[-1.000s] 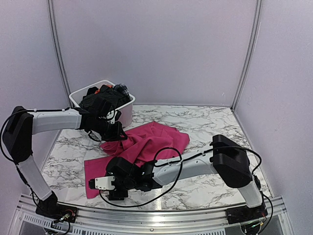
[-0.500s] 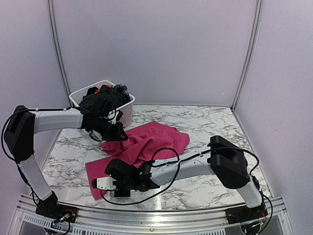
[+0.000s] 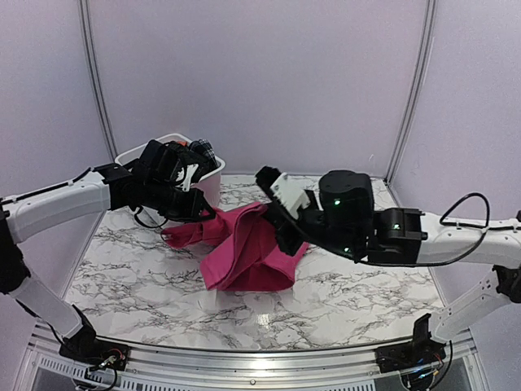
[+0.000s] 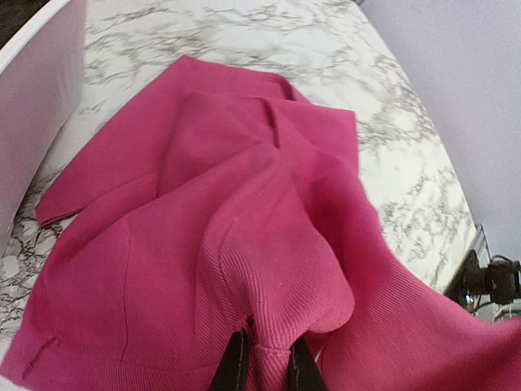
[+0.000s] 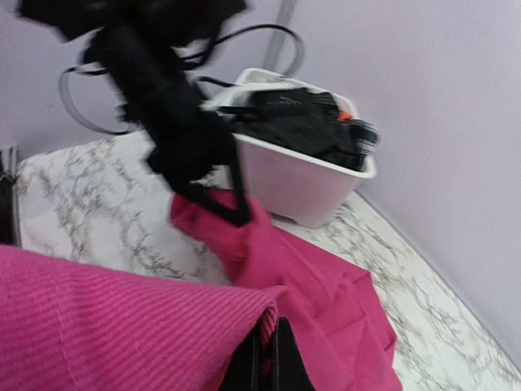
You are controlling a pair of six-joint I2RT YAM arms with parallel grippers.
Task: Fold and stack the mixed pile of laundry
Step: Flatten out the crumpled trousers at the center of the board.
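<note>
A large magenta-pink cloth [image 3: 244,254] is lifted off the marble table between both grippers, its lower part draped on the surface. My left gripper [image 3: 203,213] is shut on a bunched fold of it [image 4: 269,269] just in front of the tub; the black fingertips [image 4: 236,368] pinch the ribbed fabric. My right gripper [image 3: 267,210] is shut on another edge of the cloth [image 5: 122,326], held up to the right of the left one. The rest of the laundry pile, dark garments [image 5: 301,118] with an orange bit [image 5: 345,116], lies in the white tub.
The white plastic tub [image 3: 210,186] stands at the table's back left, right behind my left gripper. The marble table [image 3: 366,285] is enclosed by lilac walls. The right arm's bulky wrist [image 3: 346,208] hangs over the table's middle.
My right gripper closed on the cloth's near edge and swung up, back and to the right with it, lifting the cloth. My left gripper rose slightly, still gripping.
</note>
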